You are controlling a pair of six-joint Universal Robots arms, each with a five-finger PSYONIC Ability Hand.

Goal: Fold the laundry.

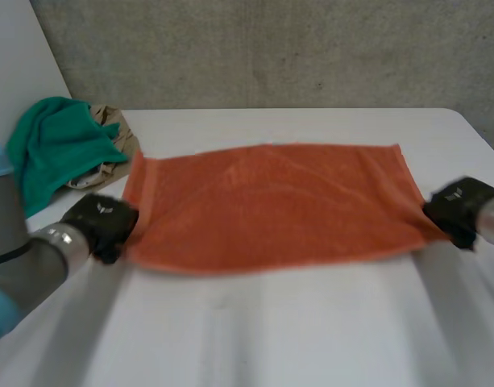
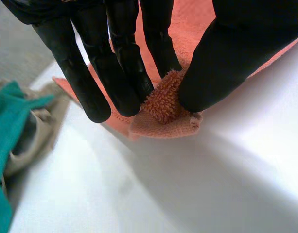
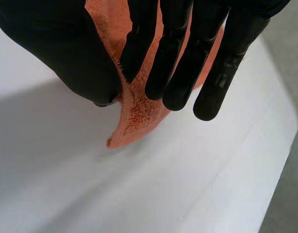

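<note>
An orange towel (image 1: 271, 205) lies spread across the white table (image 1: 255, 322), stretched between my two hands. My left hand (image 1: 101, 226) is at its near left corner. In the left wrist view the thumb and fingers (image 2: 124, 73) pinch a bunch of that corner of the orange towel (image 2: 166, 109). My right hand (image 1: 460, 208) is at the near right corner. In the right wrist view its thumb (image 3: 76, 58) and fingers pinch the corner of the orange towel (image 3: 136, 114), whose tip hangs just above the table.
A green cloth (image 1: 53, 145) lies heaped over a beige garment (image 1: 114, 133) at the table's far left, and they show beside my left hand as the green cloth (image 2: 8, 126) and the beige garment (image 2: 37, 131). A concrete wall stands behind the table. The table's right edge (image 3: 280, 160) runs near my right hand.
</note>
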